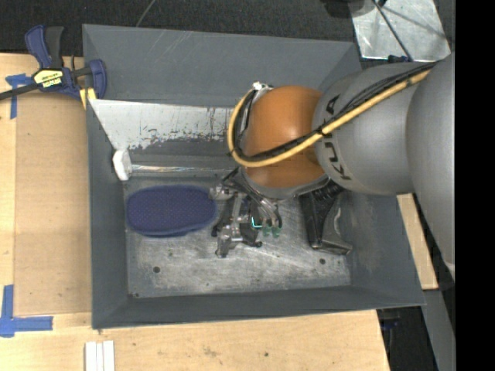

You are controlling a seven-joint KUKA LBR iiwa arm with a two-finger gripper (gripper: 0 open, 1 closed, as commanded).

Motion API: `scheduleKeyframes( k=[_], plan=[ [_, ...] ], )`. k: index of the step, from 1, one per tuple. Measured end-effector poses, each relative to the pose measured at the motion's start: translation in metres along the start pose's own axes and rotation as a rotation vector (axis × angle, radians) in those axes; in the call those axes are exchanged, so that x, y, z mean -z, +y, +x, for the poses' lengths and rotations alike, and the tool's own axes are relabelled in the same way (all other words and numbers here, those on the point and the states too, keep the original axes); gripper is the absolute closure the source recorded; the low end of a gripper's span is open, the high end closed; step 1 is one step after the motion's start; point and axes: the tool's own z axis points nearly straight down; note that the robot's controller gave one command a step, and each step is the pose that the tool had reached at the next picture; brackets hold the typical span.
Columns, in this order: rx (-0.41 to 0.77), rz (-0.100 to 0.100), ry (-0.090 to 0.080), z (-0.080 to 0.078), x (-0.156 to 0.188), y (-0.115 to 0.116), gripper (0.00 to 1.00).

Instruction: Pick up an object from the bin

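The one marking that can be read is black block lettering (339, 149) on the grey housing of the arm (387, 130), over the right side of the bin (108, 207). It runs along the curved shell just beside the orange cover (282, 137) and spells KUKA (the yellow cable (340, 120) crosses the word and hides part of it).

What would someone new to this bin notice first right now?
The arm's big orange cover fills the middle of the bin, with the gripper just under it, above the scuffed floor. A blue oval pad lies close to the gripper's left in the picture. A black tool lies to its right, near the bin's right wall.
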Motion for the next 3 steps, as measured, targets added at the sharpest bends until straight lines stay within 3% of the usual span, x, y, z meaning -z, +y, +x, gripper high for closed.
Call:
scheduleKeyframes(
  k=[1,2,3],
  plan=[
    [0.13,0.002,-0.022,-0.033,-0.05,0.01,0.0],
    [0.127,-0.004,-0.046,-0.039,-0.042,0.012,1.0],
    [0.146,0.0,-0.016,-0.015,0.096,-0.001,1.0]
  ],
)
